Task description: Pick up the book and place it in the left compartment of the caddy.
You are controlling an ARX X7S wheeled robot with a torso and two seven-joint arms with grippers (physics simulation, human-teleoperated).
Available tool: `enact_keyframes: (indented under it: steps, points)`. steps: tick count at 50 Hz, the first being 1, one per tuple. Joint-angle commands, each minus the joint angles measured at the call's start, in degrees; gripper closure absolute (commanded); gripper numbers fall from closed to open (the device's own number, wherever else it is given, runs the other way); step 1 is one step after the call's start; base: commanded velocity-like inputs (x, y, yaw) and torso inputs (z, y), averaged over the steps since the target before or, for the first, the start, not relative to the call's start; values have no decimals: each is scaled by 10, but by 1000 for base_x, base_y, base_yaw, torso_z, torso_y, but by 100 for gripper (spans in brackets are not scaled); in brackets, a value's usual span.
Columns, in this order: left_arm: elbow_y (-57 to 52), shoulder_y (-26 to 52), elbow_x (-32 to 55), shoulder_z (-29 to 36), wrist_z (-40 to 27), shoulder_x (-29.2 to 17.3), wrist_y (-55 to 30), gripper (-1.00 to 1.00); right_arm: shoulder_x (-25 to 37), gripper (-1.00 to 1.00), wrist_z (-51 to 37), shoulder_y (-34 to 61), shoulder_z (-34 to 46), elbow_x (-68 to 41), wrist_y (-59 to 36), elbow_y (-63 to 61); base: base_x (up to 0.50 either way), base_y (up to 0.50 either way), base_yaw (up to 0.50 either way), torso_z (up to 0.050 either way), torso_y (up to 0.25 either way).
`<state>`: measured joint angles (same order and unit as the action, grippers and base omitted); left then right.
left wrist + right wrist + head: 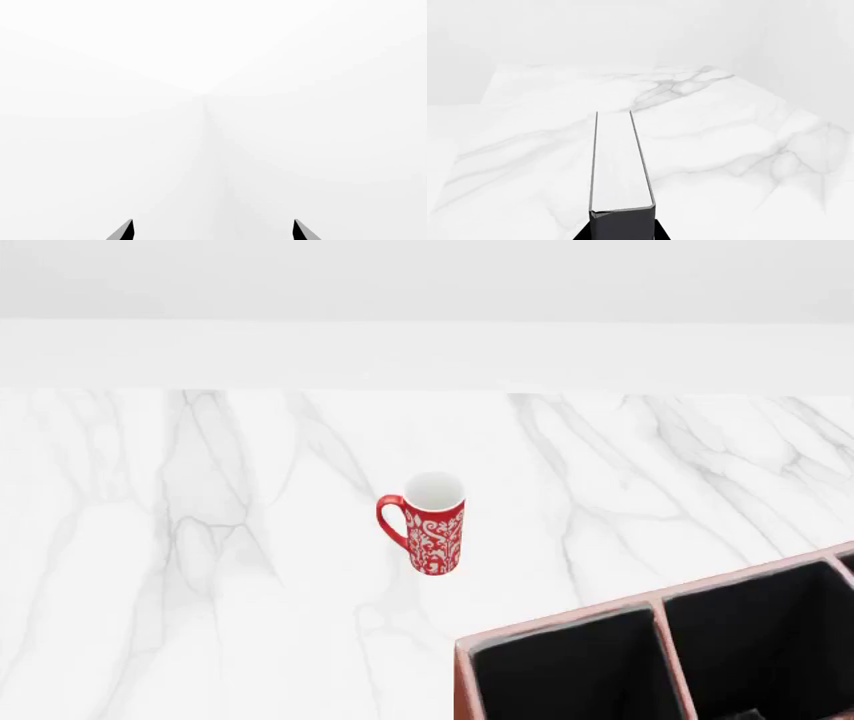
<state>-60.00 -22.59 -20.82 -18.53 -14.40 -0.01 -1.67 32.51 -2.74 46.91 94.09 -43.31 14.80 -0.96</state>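
White marble surface [200, 540] carries the red patterned mug [431, 523] and caddy [561, 640]. Your right tool [622, 231] clamps the book [619, 165]; your left tool [213, 231] stands apart.

No arm or pincer is seen in the head view. In the left wrist view, the left pincer [213, 231] is shown only by two dark fingertips [123, 231] at the frame's edge, set wide apart, with nothing held between them and only blank white surface faced. In the right wrist view, the right pincer [622, 231] is seen as two dark finger edges flanking the near end of the book [619, 165]; the book is clamped between them, page edges toward the camera, and is carried above the tabletop [740, 130].
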Motion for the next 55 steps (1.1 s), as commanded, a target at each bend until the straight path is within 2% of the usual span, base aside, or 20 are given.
enact_keyframes:
  steps: [1, 28, 35, 43, 55]
  points:
    - [0, 4, -1, 2, 2, 0, -4, -100, 31, 100, -47, 5, -51, 22, 47, -67, 0, 0, 0, 0, 0]
    - [0, 11, -7, 5, 4, 0, -9, -100, 75, 100, -91, 20, -98, -20, 73, -156, 0, 0, 0, 0, 1]
    - [0, 2, -2, 1, 0, 0, 0, -100, 98, 100, -111, 23, -121, -59, 90, -199, 0, 0, 0, 0, 1]
    - [0, 1, -4, 3, -1, 0, 0, -100, 135, 100, -167, 26, -143, -33, 102, -290, 0, 0, 0, 0, 1]
    - [0, 0, -4, 4, -2, 0, 1, -100, 183, 100, -183, 33, -162, -58, 120, -353, 0, 0, 0, 0, 1]
